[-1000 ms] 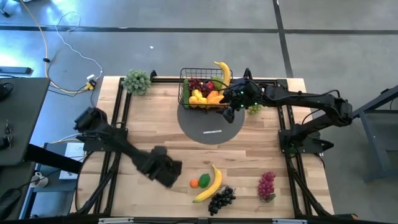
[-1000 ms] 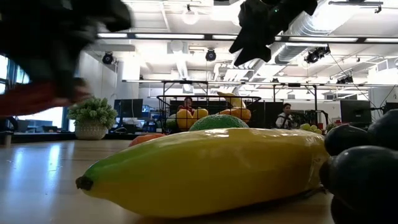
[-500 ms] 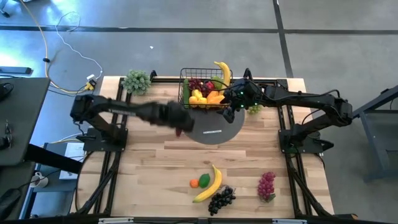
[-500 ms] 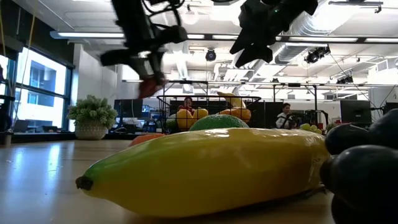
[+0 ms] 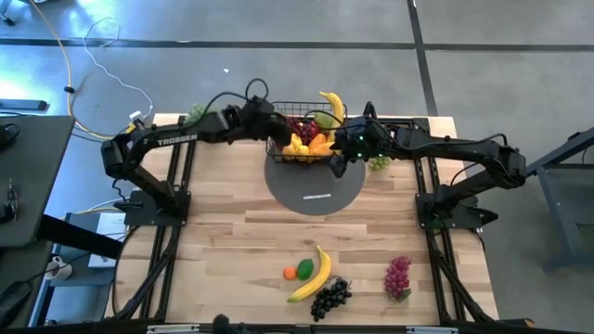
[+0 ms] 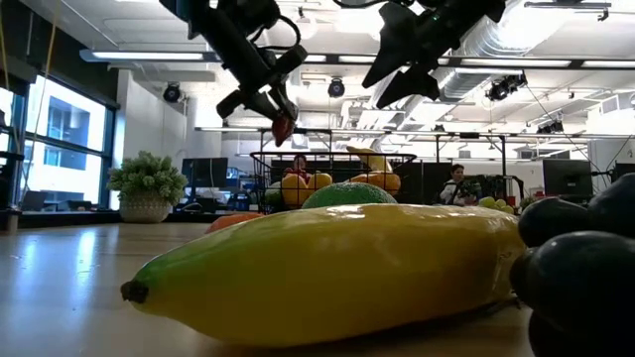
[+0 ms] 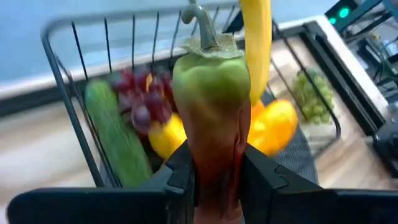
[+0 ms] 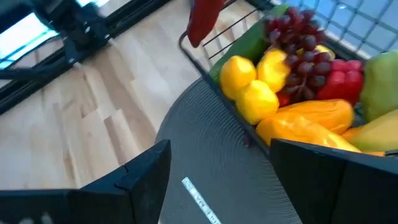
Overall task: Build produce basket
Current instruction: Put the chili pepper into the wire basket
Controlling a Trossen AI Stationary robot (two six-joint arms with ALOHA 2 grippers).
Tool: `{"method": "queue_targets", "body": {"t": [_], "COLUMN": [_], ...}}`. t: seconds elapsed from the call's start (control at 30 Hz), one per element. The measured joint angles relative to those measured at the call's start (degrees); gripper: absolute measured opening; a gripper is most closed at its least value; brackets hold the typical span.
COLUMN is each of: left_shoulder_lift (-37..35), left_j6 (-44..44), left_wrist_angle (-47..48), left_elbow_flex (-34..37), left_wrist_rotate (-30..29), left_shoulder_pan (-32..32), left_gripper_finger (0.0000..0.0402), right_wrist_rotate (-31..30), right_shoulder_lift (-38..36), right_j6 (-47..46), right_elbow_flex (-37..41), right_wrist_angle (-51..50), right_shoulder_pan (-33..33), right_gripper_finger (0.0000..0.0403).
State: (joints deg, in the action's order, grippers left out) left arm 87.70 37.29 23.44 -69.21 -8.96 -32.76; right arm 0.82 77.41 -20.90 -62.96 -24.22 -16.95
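The black wire basket (image 5: 303, 105) stands on the far part of a grey round mat (image 5: 316, 190). It holds purple grapes, lemons, a cucumber, an orange piece and an upright banana (image 5: 332, 105). My left gripper (image 5: 271, 130) is above the basket's left rim, shut on a pepper (image 7: 212, 106) that is green at the stem and red lower down. My right gripper (image 5: 340, 165) hangs open over the mat at the basket's near right corner; in its wrist view the gripper (image 8: 221, 155) shows the mat between its fingers. A banana (image 5: 314, 275) and other produce lie near the table's near edge. My left gripper pinches the pepper's red lower part (image 7: 217, 158) between its two fingers (image 7: 261, 174). The green stem end (image 7: 202, 25) sticks out beyond the fingertips. The pepper is lifted clear, in the air above the basket's left rim (image 7: 81, 22).
On the near part of the table lie an orange (image 5: 290, 273), a small green fruit (image 5: 304, 268), black grapes (image 5: 329, 299) and purple grapes (image 5: 398, 276). Green grapes (image 5: 380, 163) lie beside my right gripper. A leafy bunch (image 5: 198, 112) stands at the far left corner.
My left arm has swung from the near left part of the table across to the far edge and risen, carrying the pepper to a spot above the basket's left rim. The produce on the table has not moved.
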Motion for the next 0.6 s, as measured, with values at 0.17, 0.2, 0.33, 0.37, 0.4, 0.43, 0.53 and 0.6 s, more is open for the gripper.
{"method": "queue_targets", "body": {"t": [0.17,0.2,0.33,0.37,0.4,0.43,0.53,0.6], "left_shoulder_lift": [0.0,0.0,0.9,1.3,1.8,2.2,4.0,5.1], "left_j6": [-5.1,-6.1,-9.6,-9.9,-9.9,-9.9,-9.6,-9.6], "left_wrist_angle": [-3.2,-3.2,-3.5,-3.3,-3.2,-3.2,-3.4,-3.3], "left_elbow_flex": [0.0,0.0,0.0,0.0,0.0,0.0,0.0,0.0], "left_wrist_rotate": [-0.1,-0.1,-0.8,-0.8,-0.7,-0.7,-0.7,-0.7], "left_shoulder_pan": [-3.0,-3.4,-4.4,-4.6,-4.8,-4.8,-5.0,-5.1], "left_gripper_finger": [0.0071,0.0072,0.0072,0.0072,0.0072,0.0072,0.0072,0.0072], "right_wrist_rotate": [-4.5,-5.2,-8.0,-8.7,-9.5,-10.3,-12.2,-12.8], "right_shoulder_lift": [0.0,0.0,0.0,0.0,0.0,0.0,0.0,0.0], "right_j6": [-4.6,-5.5,-7.9,-8.7,-9.3,-10.2,-12.2,-13.5], "right_elbow_flex": [0.0,0.0,0.0,0.0,0.0,0.0,0.0,0.0], "right_wrist_angle": [0.5,0.6,0.7,0.7,0.8,0.9,1.4,1.7], "right_shoulder_pan": [0.0,0.0,0.0,0.0,0.0,0.0,0.0,0.0], "right_gripper_finger": [0.0255,0.0255,0.0255,0.0255,0.0255,0.0255,0.0255,0.0255]}}
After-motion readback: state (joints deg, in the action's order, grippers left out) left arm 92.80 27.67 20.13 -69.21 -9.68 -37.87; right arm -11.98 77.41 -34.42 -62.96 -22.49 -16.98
